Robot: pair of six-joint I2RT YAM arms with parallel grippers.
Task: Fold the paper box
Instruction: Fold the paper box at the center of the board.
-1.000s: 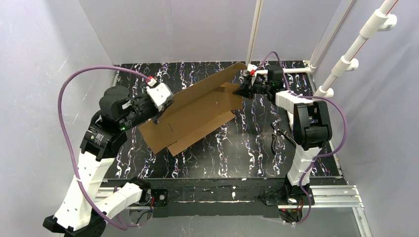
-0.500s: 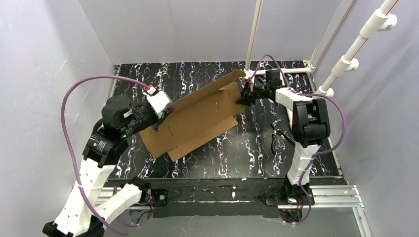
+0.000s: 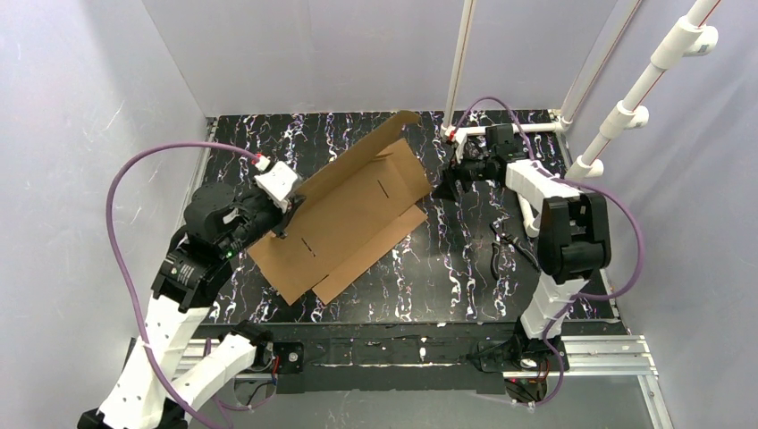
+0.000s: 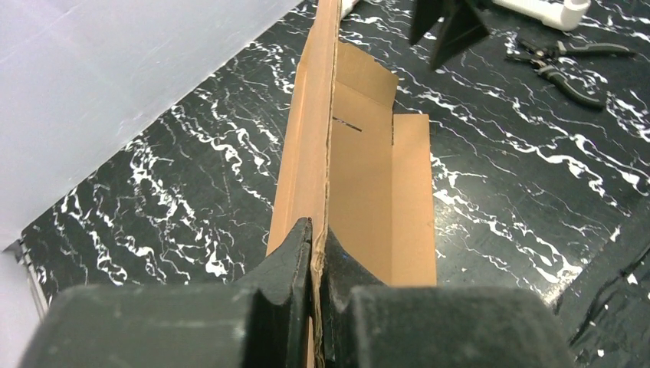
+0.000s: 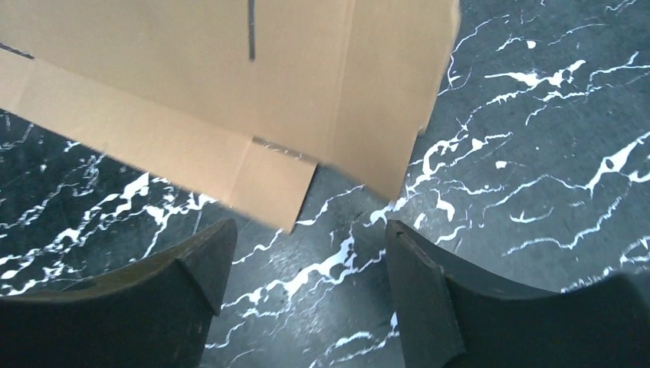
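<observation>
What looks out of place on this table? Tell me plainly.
A pair of pliers lies on the table near the right arm, with no part in the folding. The cardboard sheet sits askew, one panel raised, pinched at its edge by the left gripper alone. The right gripper is open, clear of it.

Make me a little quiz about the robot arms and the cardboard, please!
1. True or false: the left jaws are clamped on an edge of the paper box.
2. Pick one. The right jaws are: A) shut on the cardboard, B) open and holding nothing, C) holding a cup.
3. Fill in: the hand tool lying on the table near the right arm is a pair of ___.

Key: 1 true; 2 B; 3 pliers.
</observation>
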